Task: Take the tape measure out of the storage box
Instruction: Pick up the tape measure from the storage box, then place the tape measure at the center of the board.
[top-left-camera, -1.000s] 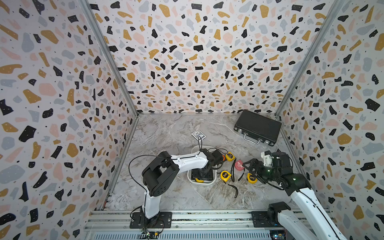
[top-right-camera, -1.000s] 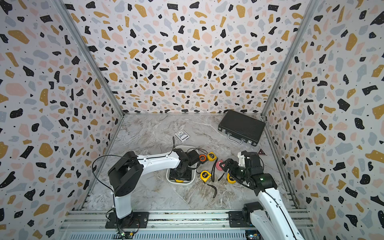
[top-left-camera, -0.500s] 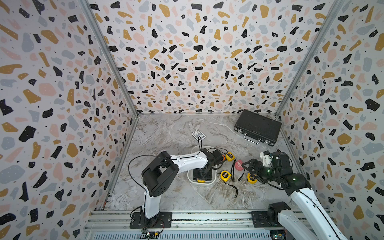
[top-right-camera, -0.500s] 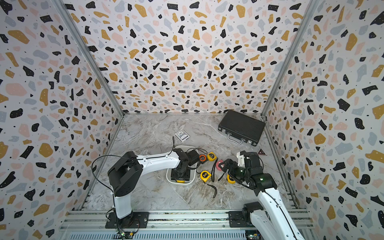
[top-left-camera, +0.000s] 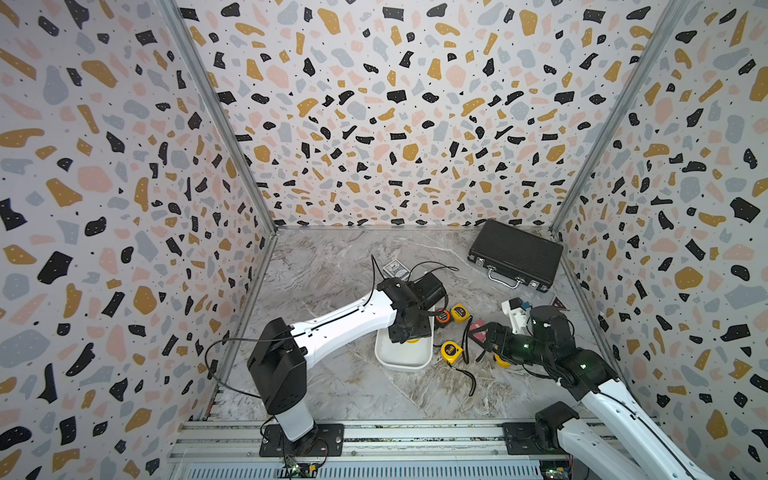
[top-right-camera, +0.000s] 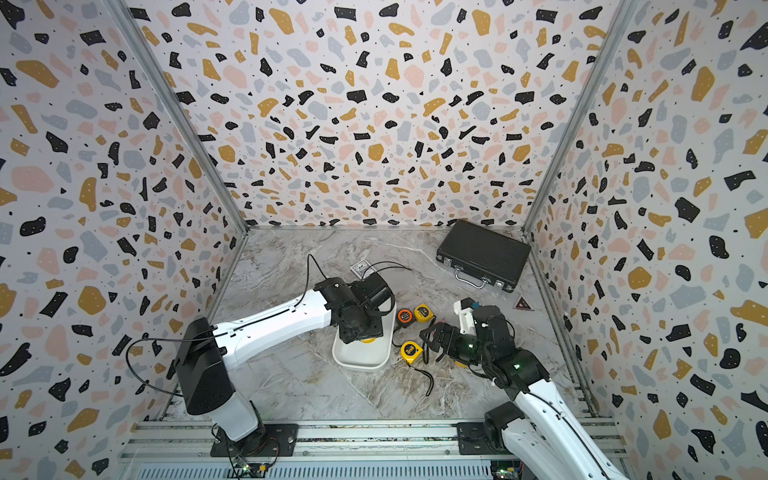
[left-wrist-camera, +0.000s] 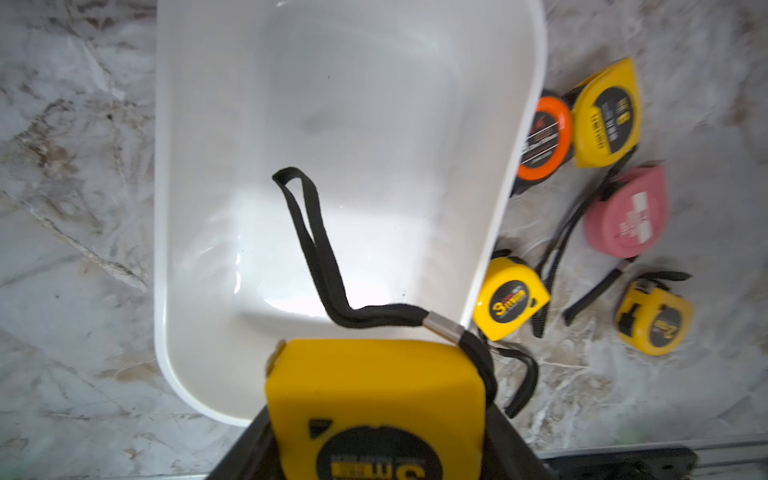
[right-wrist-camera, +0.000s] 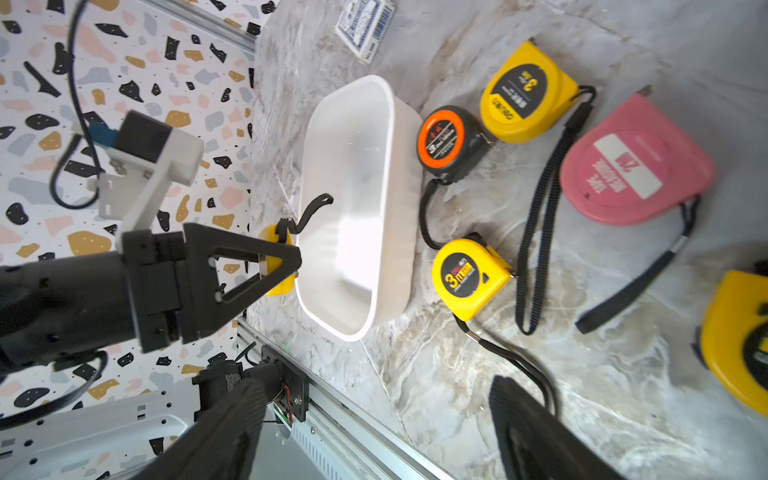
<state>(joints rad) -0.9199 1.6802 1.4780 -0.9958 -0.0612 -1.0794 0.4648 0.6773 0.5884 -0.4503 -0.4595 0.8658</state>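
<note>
— Where's the tape measure?
— Clenched in my left tool, raised over the storage box end nearest the worktop's front edge. Its strap dangles inside.
— Next?
— I'd lift straight until the strap clears the rim, then swing outward. My right tool hangs released.

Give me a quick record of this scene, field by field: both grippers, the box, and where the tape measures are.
left gripper: shut on a yellow tape measure, held over the storage box
right gripper: open, empty
storage box: white, nothing else inside
table beside box: orange tape measure, pink tape measure, three loose yellow tape measures
far corner: black briefcase, closed
</note>
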